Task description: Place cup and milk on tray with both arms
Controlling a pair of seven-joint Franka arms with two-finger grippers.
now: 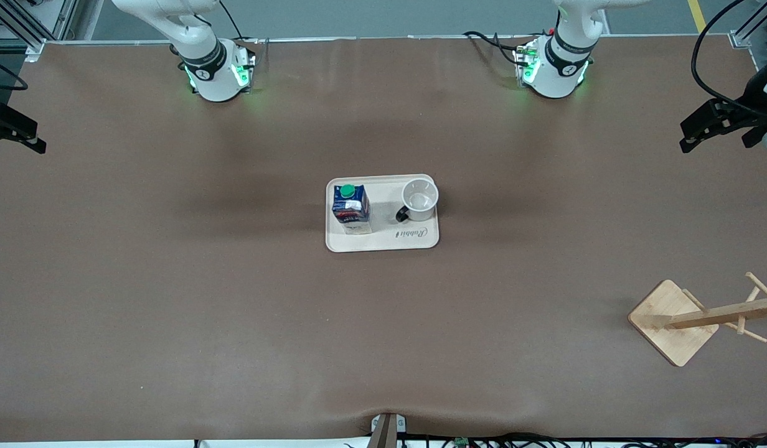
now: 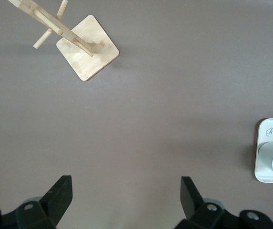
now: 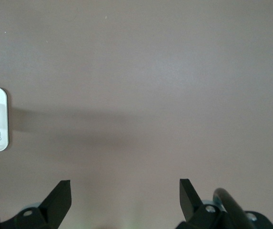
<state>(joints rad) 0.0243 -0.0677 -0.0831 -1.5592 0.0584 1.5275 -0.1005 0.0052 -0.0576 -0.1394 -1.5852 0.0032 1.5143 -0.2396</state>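
Both pincers wide, off tray [image 1: 383, 239] edges.

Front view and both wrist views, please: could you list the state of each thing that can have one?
Milk carton: upright on the tray, green cap on.
Cup: upright on the tray beside the carton, looks empty.
Tray: flat on the table, carrying both.
Wooden rack: upright, nothing hung on it.
Left gripper: open, empty, over bare table at the left arm's end.
Right gripper: open, empty, over bare table at the right arm's end.

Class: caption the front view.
Blue milk carton and white mug stand on cream rectangular tray.
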